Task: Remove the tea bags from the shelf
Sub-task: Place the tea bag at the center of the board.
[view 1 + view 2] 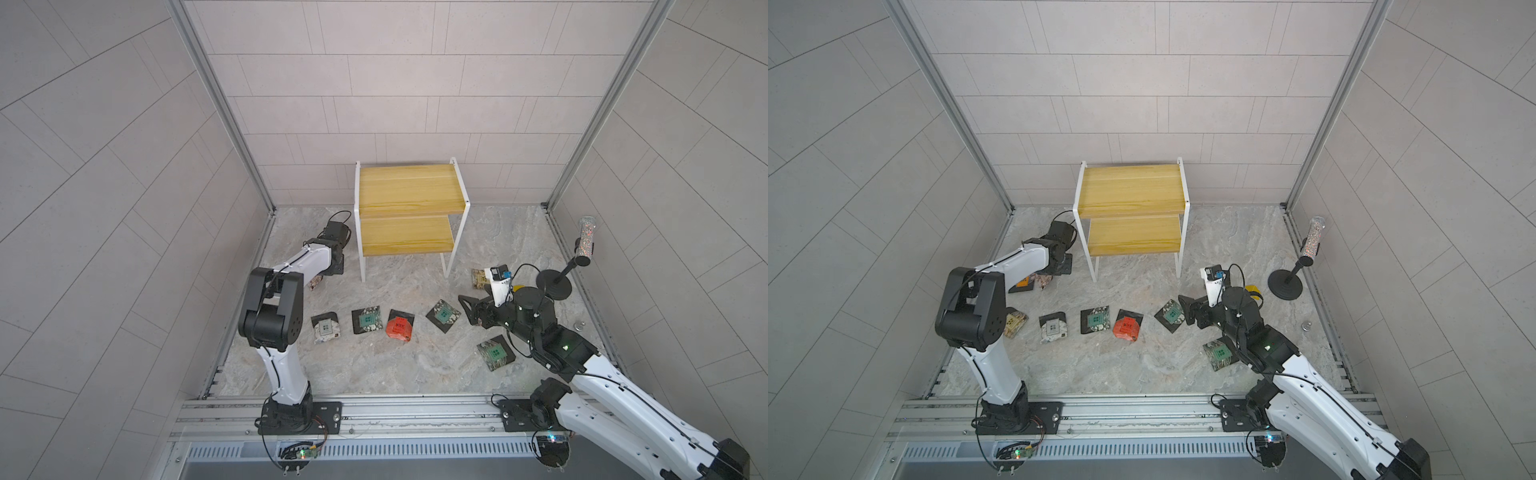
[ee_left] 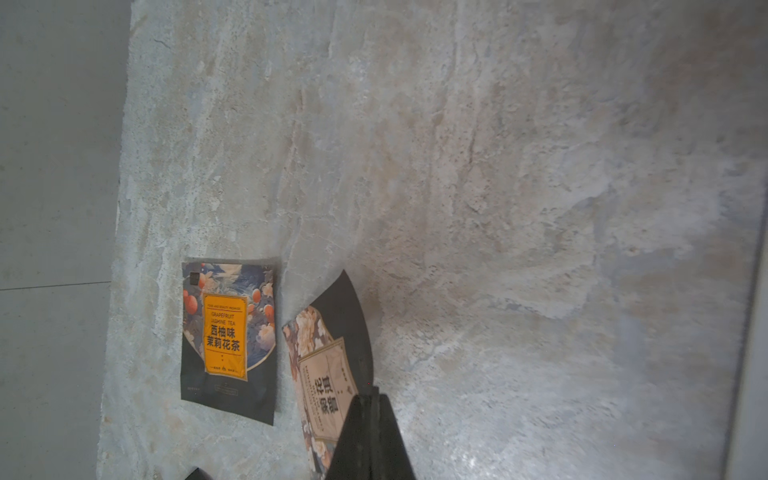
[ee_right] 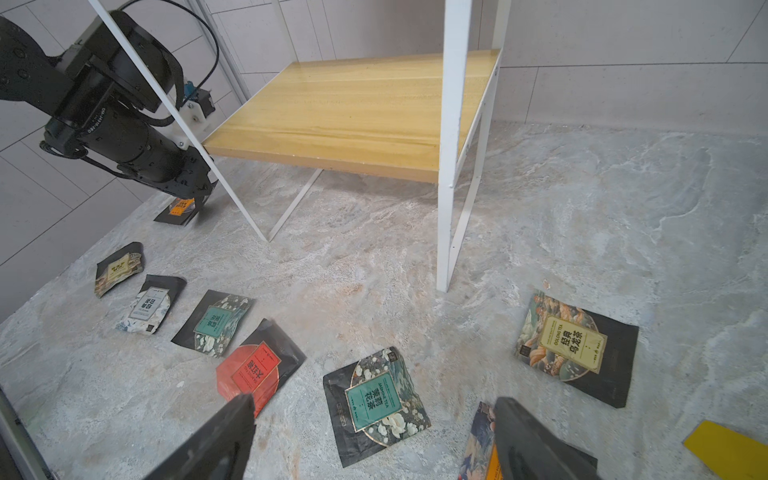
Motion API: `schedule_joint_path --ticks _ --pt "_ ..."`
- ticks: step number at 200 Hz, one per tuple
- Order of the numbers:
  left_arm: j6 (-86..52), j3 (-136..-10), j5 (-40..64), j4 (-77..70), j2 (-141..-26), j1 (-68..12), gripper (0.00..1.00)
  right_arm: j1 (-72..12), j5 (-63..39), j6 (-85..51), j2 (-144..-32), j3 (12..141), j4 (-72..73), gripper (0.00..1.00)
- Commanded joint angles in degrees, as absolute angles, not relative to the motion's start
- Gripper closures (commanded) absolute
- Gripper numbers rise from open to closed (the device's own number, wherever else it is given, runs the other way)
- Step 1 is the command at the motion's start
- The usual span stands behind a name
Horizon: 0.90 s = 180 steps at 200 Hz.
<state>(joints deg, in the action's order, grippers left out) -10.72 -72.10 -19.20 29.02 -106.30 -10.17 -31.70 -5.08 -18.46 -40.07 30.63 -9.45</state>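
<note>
Far left, by the side wall, the orange-labelled tea bag (image 2: 226, 336) lies flat on the marbled tabletop (image 1: 395, 365). Just beside it, the left gripper (image 2: 368, 399) is clamped tight on the dark edge of the tan-labelled floral tea bag (image 2: 322, 374), which curls and tilts up from the surface.

Nearer the front, a loose row runs rightward: the yellowish-labelled tea bag (image 1: 1015, 323) (partly hidden by the left arm in a top view), the white-labelled tea bag (image 1: 1052, 327), the teal-labelled tea bag (image 1: 1095, 319), the red tea bag (image 1: 1126, 326), and the second teal tea bag (image 1: 1170, 315). All lie on the tabletop in front of the shelf (image 1: 409, 189), which stands in the middle against the back wall.

The right gripper (image 3: 374, 401) hangs low over the second teal tea bag with its jaws spread wide, nothing between them. The green-labelled tea bag (image 1: 495, 353) lies beside the right arm. The oolong tea bag (image 3: 575, 345) rests near the shelf's front right leg. A yellow wedge (image 3: 727, 453) and a black stand (image 1: 1284, 284) sit furthest right.
</note>
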Motion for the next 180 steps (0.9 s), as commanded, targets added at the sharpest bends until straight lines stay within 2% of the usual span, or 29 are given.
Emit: schedule_joint_path --ticks 1,34,82,135,180 --pt "-11.4 -73.6 -18.7 29.5 -107.0 -11.4 0.94 -31.5 -4.4 -18.3 -39.8 31.8 -9.7 0.07" --pt "-11.5 -73.4 -18.7 29.5 -107.1 -12.0 0.91 -31.5 -4.3 -18.5 -39.3 31.6 -9.7 0.07" --pt "-11.6 -72.6 -18.4 29.5 -105.4 -12.0 0.67 -31.5 -4.5 -19.0 -38.8 31.3 -9.8 0.07" --pt "-11.6 -71.4 -17.5 29.5 -101.9 -12.0 0.63 -31.5 -5.0 -19.2 -38.6 31.4 -9.8 0.07" --pt "-12.3 -68.6 -17.4 29.8 -95.0 -12.0 0.52 -31.5 -5.1 -19.5 -38.7 32.1 -10.4 0.07"
